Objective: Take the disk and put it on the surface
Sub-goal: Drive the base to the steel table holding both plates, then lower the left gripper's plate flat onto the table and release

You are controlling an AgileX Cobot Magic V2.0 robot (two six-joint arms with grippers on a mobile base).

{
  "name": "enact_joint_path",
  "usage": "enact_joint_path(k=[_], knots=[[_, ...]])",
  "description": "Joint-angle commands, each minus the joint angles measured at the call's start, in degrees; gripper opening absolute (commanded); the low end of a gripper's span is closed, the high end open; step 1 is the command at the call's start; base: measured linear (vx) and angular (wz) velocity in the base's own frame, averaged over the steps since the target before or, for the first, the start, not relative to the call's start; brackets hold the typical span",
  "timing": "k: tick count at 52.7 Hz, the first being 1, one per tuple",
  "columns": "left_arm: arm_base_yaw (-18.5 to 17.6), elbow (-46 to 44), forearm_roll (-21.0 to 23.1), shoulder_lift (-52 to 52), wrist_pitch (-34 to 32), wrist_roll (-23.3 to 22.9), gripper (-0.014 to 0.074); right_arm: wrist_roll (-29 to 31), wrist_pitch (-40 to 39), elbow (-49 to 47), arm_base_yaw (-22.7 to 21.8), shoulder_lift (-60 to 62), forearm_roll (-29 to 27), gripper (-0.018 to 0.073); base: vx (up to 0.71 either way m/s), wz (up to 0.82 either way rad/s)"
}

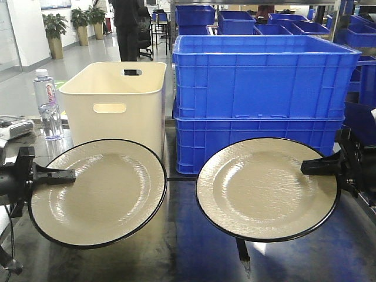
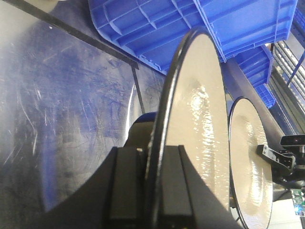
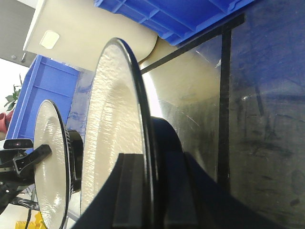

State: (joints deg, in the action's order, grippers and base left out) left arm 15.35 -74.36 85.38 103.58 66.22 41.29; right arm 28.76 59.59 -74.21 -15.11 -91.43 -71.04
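Two cream disks with black rims hang tilted over the shiny steel surface [image 1: 182, 247]. My left gripper [image 1: 70, 175] is shut on the left rim of the left disk [image 1: 100, 194]. Its fingers clamp that disk [image 2: 200, 109] edge-on in the left wrist view, at the left gripper [image 2: 155, 162]. My right gripper [image 1: 308, 166] is shut on the right rim of the right disk [image 1: 267, 188]. In the right wrist view the right gripper [image 3: 152, 164] pinches its disk [image 3: 114, 124], and the other disk [image 3: 50, 157] shows beyond it.
Two stacked blue crates [image 1: 258, 88] and a cream bin [image 1: 117, 100] stand close behind the disks. A water bottle [image 1: 47, 103] is at the back left. Black tape lines [image 1: 242, 252] cross the tabletop. A person stands far behind.
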Motion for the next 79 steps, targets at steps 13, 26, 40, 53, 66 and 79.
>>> enact_joint_path(k=[13, 26, 40, 53, 66, 79], knots=[[0.1, -2.1, 7.9, -3.7, 4.4, -1.0, -0.0001, -0.1, -1.3, -1.8, -0.2, 3.0, -7.4, -0.0009, 0.00, 0.00], [0.1, -2.1, 8.1, -3.7, 4.3, -1.0, -0.0001, -0.1, -1.5, -1.8, 0.0, 3.0, -7.4, -0.0009, 0.00, 0.00], [-2.7, -2.1, 7.9, -2.9, -0.9, -0.5, -0.0001, 1.7, -3.4, -1.8, 0.0, 3.0, -7.8, -0.0009, 0.00, 0.00], [-12.6, -2.7, 7.8, 0.0, -17.0, 1.8, -0.0001, 2.9, -2.8, -1.8, 0.0, 3.0, -15.2, -0.0009, 0.00, 0.00], [-18.2, -2.6, 8.0, 2.1, -26.4, 8.0, 0.0030, 3.0, -2.7, -1.8, 0.0, 3.0, -16.6, -0.0009, 0.00, 0.00], [-18.8, -2.6, 7.8, 3.5, -25.7, 9.1, 0.0204, 3.1, -2.4, -1.8, 0.0, 3.0, -16.6, -0.0009, 0.00, 0.00]])
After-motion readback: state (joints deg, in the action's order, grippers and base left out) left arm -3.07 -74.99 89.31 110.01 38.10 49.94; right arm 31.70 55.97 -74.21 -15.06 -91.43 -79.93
